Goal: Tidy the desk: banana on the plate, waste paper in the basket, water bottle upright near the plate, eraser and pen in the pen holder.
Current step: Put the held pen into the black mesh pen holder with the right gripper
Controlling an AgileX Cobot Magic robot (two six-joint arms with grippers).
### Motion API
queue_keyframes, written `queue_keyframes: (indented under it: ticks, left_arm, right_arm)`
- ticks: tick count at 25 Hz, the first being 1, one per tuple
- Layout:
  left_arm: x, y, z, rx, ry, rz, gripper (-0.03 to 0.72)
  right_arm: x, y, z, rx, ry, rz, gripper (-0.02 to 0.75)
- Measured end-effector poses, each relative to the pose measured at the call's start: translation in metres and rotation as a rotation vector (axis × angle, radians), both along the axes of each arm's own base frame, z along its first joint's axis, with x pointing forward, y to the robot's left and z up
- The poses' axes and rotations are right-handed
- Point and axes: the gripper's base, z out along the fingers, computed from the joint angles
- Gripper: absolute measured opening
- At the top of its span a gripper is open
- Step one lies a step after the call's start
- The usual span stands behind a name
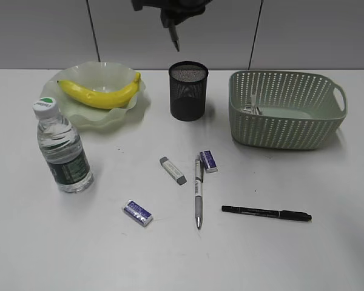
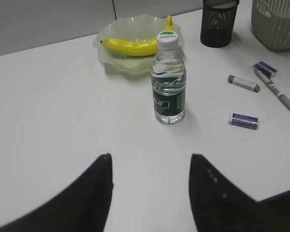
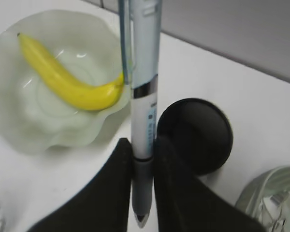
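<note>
My right gripper [image 3: 142,145] is shut on a white pen [image 3: 144,72] with a grey grip, held by the grip. In the exterior view the right gripper [image 1: 173,24] hangs above the black mesh pen holder [image 1: 188,91] with the pen's tip [image 1: 176,42] pointing down. The banana [image 1: 100,94] lies in the green plate [image 1: 97,70]. Left of the plate's front, the water bottle [image 1: 64,151] stands upright. Waste paper [image 1: 253,106] lies inside the basket [image 1: 285,121]. A grey eraser [image 1: 173,170] and two blue ones [image 1: 208,160] [image 1: 138,213] lie on the desk. My left gripper [image 2: 151,159] is open over bare desk.
A silver pen [image 1: 198,191] and a black pen [image 1: 266,213] lie on the desk in front of the pen holder and basket. The desk's back edge meets a grey wall right behind the plate, holder and basket.
</note>
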Motion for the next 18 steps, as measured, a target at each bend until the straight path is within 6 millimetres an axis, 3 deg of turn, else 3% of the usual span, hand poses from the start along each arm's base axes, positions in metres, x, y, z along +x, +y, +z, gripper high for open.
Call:
queue_keyframes:
  ticks: [7,12,18]
  left_arm:
    - [0.0,0.0,0.0,0.0,0.0,0.0,0.382]
    - [0.0,0.0,0.0,0.0,0.0,0.0,0.382]
    - [0.0,0.0,0.0,0.001,0.0,0.001,0.382]
  right_arm:
    - [0.047,-0.038,-0.04,0.138,-0.196,-0.062,0.111]
    - [0.058,-0.044,-0.058,0.204,-0.288,-0.059,0.111]
    - [0.066,-0.041,-0.097,0.172,-0.233,-0.061,0.111]
